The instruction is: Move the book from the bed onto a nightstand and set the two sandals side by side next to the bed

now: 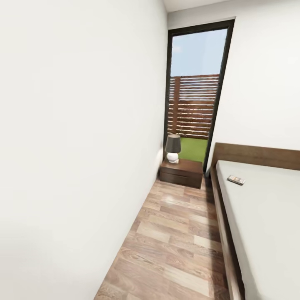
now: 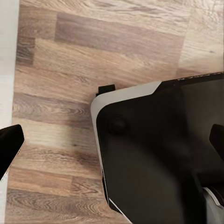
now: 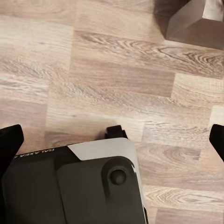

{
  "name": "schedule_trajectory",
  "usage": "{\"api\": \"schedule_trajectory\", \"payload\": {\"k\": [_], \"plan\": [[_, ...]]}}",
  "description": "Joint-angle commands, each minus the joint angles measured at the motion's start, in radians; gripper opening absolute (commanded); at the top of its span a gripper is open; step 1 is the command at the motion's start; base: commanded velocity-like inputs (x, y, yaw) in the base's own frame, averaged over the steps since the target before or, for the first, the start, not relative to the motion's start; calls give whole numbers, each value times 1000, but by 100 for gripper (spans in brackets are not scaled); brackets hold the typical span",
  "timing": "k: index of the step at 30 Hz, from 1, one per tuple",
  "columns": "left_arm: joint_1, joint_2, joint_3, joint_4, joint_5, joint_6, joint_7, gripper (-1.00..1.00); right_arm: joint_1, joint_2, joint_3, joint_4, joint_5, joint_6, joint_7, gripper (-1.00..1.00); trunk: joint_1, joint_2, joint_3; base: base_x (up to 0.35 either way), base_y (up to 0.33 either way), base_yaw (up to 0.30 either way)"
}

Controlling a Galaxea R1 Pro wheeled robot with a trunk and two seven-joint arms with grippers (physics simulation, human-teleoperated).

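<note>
The book (image 1: 236,180) lies flat on the pale mattress of the bed (image 1: 266,216), near the dark headboard. At the far end of the aisle, beside the bed's head, stands a nightstand (image 1: 181,173). The sandals are out of view. My left gripper (image 2: 112,144) is open and empty, its dark fingertips (image 2: 9,149) spread wide above the plank floor and my own black base (image 2: 154,158). Likewise open and empty, my right gripper (image 3: 113,142) hangs over the floor with fingertips (image 3: 9,144) far apart.
A white wall (image 1: 75,146) bounds the narrow wood-floor aisle (image 1: 175,233) on the left, the bed's dark base (image 1: 227,233) on the right. A grey-shaded lamp (image 1: 173,148) sits on the nightstand before a tall window (image 1: 193,96). A light grey-brown wooden corner (image 3: 191,23) shows nearby.
</note>
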Motion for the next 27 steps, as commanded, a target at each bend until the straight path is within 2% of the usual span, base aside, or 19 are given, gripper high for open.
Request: {"api": "schedule_trajectory", "payload": {"k": [1,7,18,27], "plan": [[0,0,-9,1,10,-3,-3,100,0,1,-5,-2,-7,4,-4,100,1,-1,0,344,14,0],[0,-1,-9,1,10,-3,-3,100,0,1,-4,-3,-7,4,-4,100,1,-1,0,346,7,-78],[0,-2,-10,1,10,-2,-4,100,0,2,-3,-3,-8,5,-1,100,1,-1,0,348,2,-215],[0,-3,-11,1,9,1,-5,100,0,3,-3,-3,-7,5,0,100,1,-1,0,348,0,-54]]}}
